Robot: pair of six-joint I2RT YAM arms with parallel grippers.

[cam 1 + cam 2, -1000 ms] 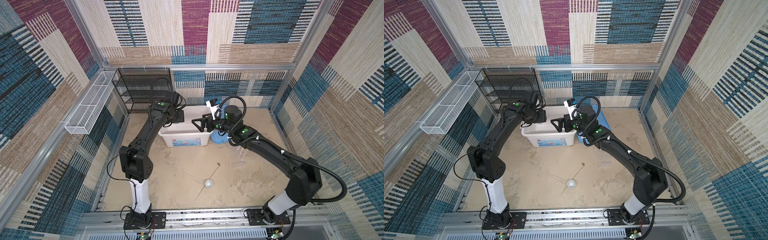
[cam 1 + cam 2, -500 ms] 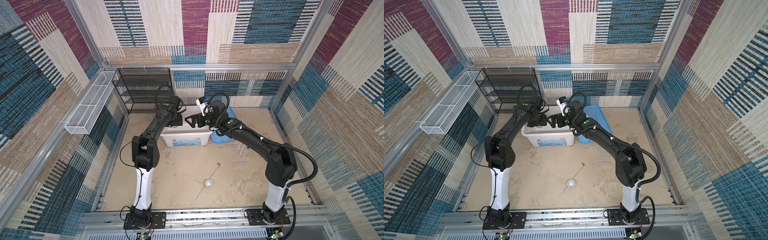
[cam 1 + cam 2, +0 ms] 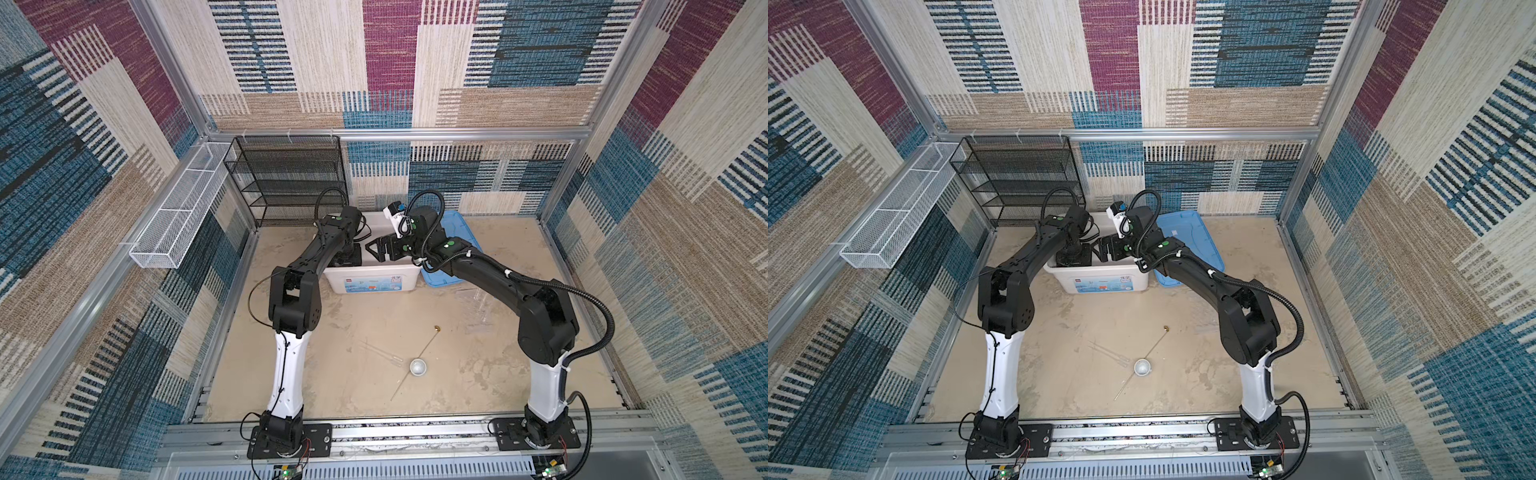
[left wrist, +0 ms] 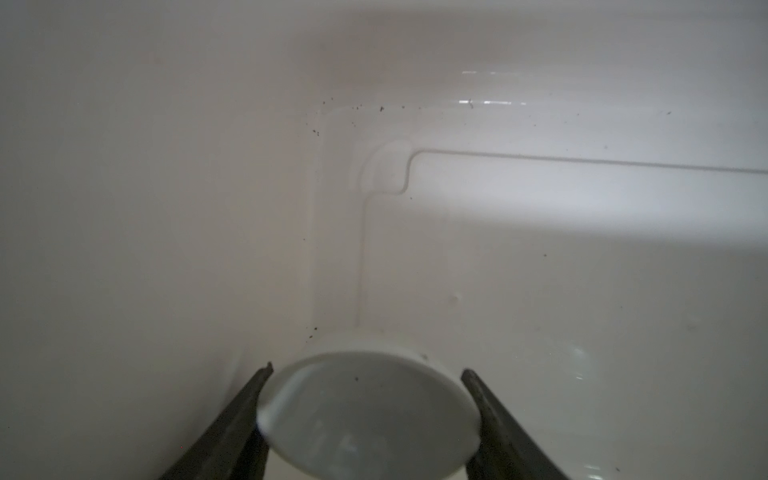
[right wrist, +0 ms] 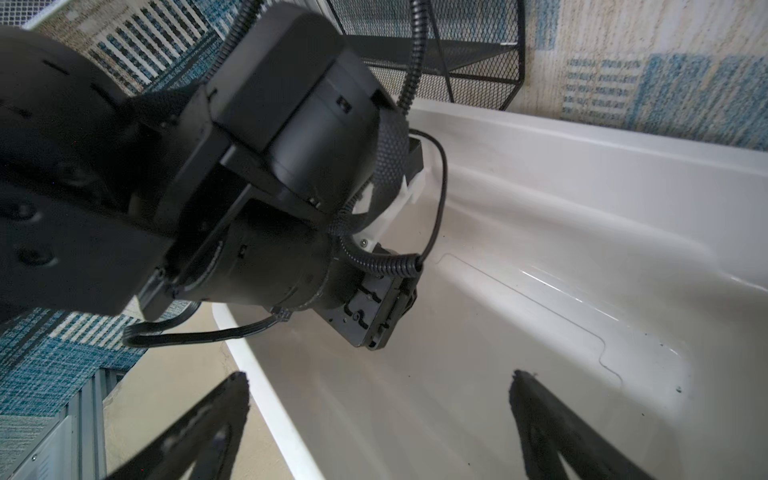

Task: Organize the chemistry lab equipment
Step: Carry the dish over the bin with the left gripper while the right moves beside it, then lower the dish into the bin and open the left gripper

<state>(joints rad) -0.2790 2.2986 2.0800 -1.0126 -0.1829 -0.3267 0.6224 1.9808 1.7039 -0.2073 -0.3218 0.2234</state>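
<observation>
Left wrist | left pincer (image 4: pixel 366 369) in bin (image 4: pixel 540 249), clamped on white dish (image 4: pixel 365 411) | right pincer (image 5: pixel 380 374) apart

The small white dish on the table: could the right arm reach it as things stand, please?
Probably yes: the right gripper is open and empty over the bin, and the dish lies unobstructed, with the metal rod close alongside.

Both top views look steeply down at the bin (image 3: pixel 365 274) from afar; both wrist views peer closely inside.
</observation>
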